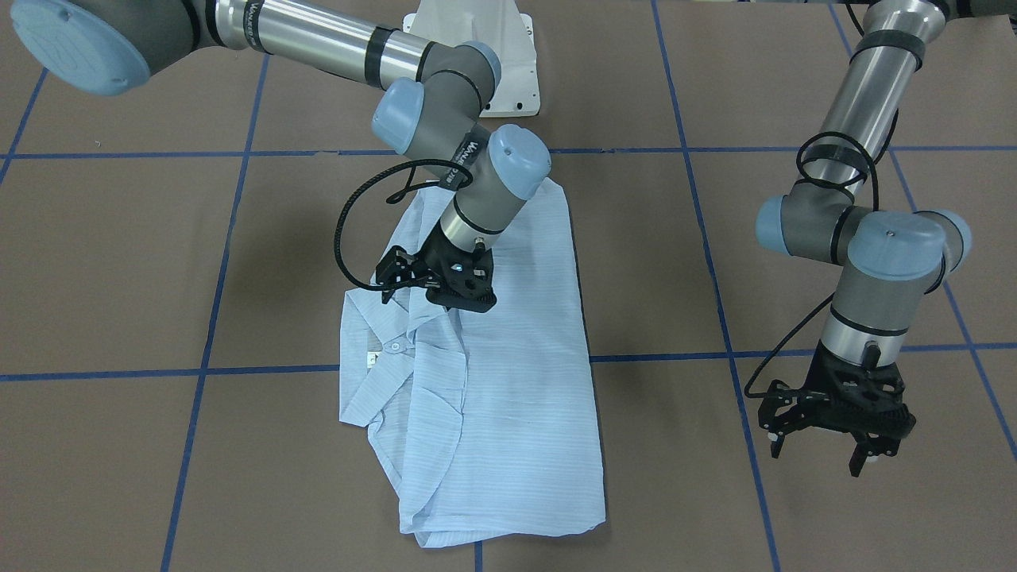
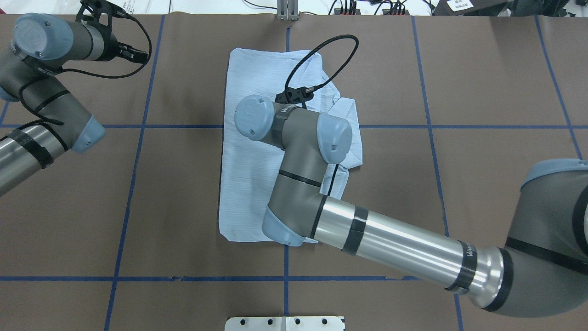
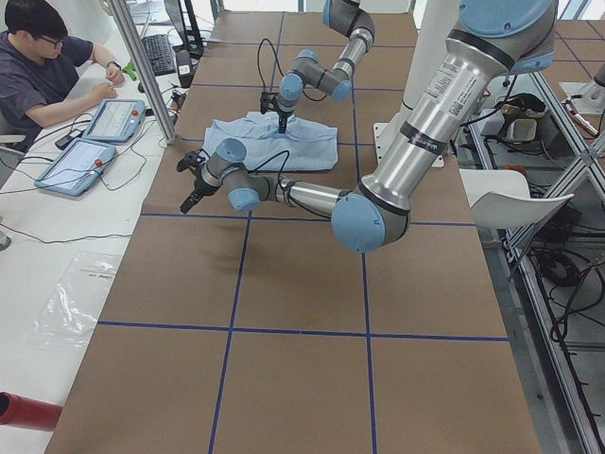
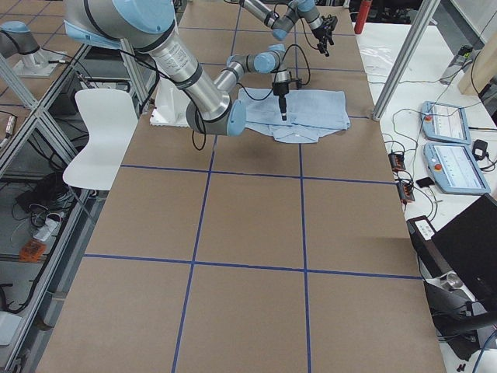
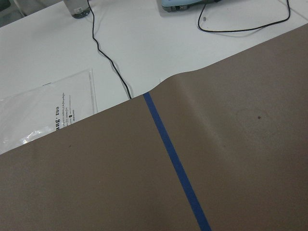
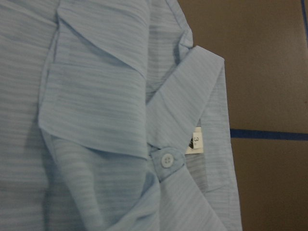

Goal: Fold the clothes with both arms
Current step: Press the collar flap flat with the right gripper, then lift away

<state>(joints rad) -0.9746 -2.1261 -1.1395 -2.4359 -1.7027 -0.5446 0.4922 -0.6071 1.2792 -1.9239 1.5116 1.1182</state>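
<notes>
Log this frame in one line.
shirt: partly folded, flat on table | right gripper: down at shirt by collar, fingers' state unclear | left gripper: open, empty, clear of shirt

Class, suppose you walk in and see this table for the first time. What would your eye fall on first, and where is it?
A light blue shirt, folded to a long strip, lies at the middle of the brown table. The right gripper points down at it near the collar. The left gripper hangs off to the side over bare table, jaws open.
</notes>
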